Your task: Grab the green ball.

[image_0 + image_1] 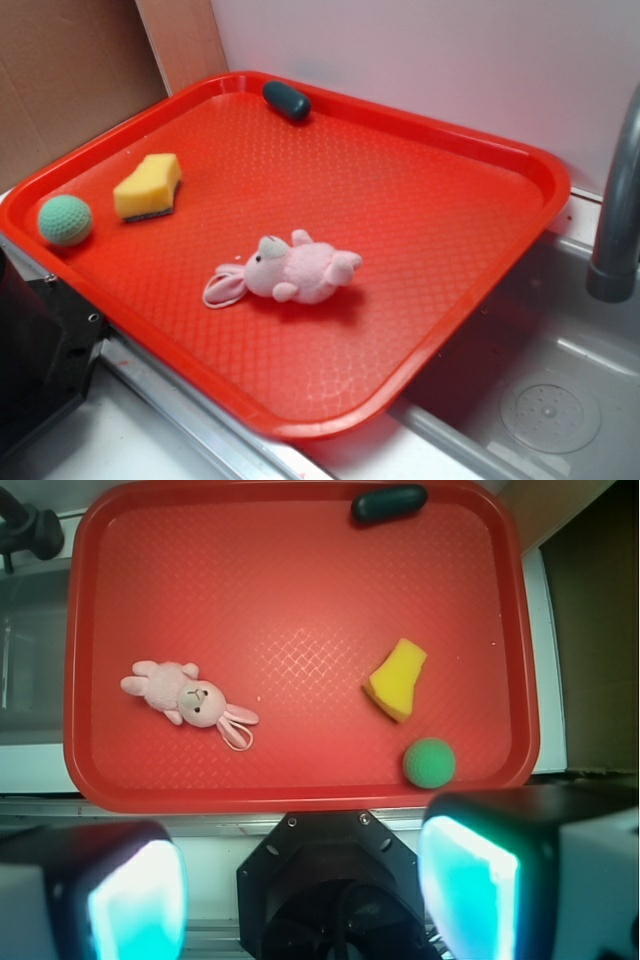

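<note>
The green ball (65, 220) is small, mint-green and dimpled. It lies in the near left corner of the red tray (520, 155), next to the yellow sponge (148, 186). In the wrist view the ball (429, 762) sits near the tray's lower right edge, just above the right finger (470, 875). My gripper (305, 900) is open and empty, held high above the tray's near edge. The gripper does not show in the exterior view.
A pink plush bunny (290, 272) lies in the left part of the tray in the wrist view (190, 700). A dark teal capsule (287, 100) rests at the tray's far rim. A grey faucet (615, 210) and sink (550, 400) are at right. The robot base (330, 885) is below the gripper.
</note>
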`<state>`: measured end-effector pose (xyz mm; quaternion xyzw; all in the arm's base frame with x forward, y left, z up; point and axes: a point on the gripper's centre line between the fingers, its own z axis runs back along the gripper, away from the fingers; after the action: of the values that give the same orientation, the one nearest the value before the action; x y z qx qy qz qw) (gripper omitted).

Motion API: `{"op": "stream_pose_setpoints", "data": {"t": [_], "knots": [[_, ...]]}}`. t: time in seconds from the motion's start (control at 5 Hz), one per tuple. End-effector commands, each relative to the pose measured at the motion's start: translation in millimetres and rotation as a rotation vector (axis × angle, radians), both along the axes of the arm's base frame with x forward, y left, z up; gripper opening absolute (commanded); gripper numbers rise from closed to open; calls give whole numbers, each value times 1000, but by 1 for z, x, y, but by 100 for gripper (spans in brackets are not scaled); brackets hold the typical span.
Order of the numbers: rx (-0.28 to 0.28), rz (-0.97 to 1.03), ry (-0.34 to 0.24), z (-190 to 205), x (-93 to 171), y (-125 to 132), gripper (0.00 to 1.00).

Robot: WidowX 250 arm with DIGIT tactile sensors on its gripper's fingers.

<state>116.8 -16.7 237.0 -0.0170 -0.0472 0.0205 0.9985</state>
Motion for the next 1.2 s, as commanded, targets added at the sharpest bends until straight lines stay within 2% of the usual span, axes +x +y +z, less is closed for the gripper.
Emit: {"op": "stream_pose_setpoints", "data": {"t": [0.0, 0.2, 0.4, 1.0], "knots": [[0, 0, 0, 0, 0, 0, 100], [-7, 76, -66, -6, -3, 12, 100], [-4, 135, -95, -18, -2, 32, 100], [60, 240, -143, -95, 4, 93, 100]]}}
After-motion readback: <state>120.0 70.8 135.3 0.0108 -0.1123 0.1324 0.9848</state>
